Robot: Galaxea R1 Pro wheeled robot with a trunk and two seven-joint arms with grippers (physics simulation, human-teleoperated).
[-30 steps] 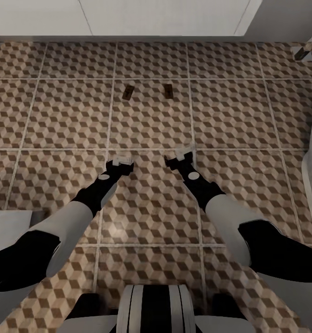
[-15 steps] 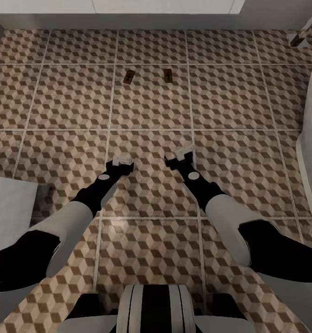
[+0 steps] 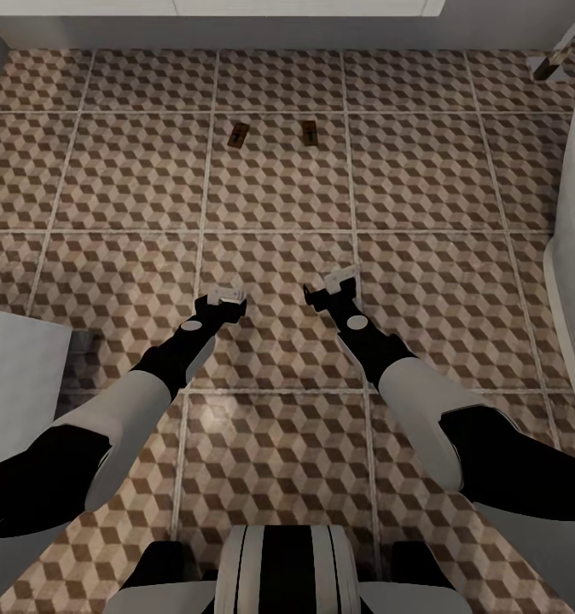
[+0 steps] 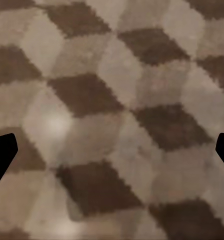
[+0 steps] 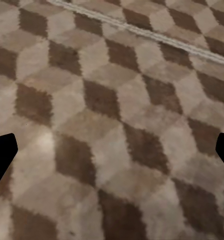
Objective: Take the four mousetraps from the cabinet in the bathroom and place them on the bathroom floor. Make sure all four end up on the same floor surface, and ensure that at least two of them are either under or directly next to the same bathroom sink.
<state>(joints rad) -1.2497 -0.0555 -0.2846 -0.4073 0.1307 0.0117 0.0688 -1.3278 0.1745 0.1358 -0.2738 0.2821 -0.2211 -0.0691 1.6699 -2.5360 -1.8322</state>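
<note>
We see two mousetraps (image 3: 238,134) (image 3: 309,132) flat on bathroom floor (image 3: 279,205), near far wall. Left gripper (image 3: 227,298) and right gripper (image 3: 333,284) wide open, empty, well short of traps. We judge boards light, stiff; pinch long wooden edges, avoid wire.

Light over the floor (image 3: 279,213) is even and soft, rather dim, with no clear source and no hard shadows. A faint pale sheen sits on the tiles near the robot's arms. The head view is sharp across its width. Both wrist views are coarse and blurred, the tile pattern blocky, with small pale glare patches.
</note>
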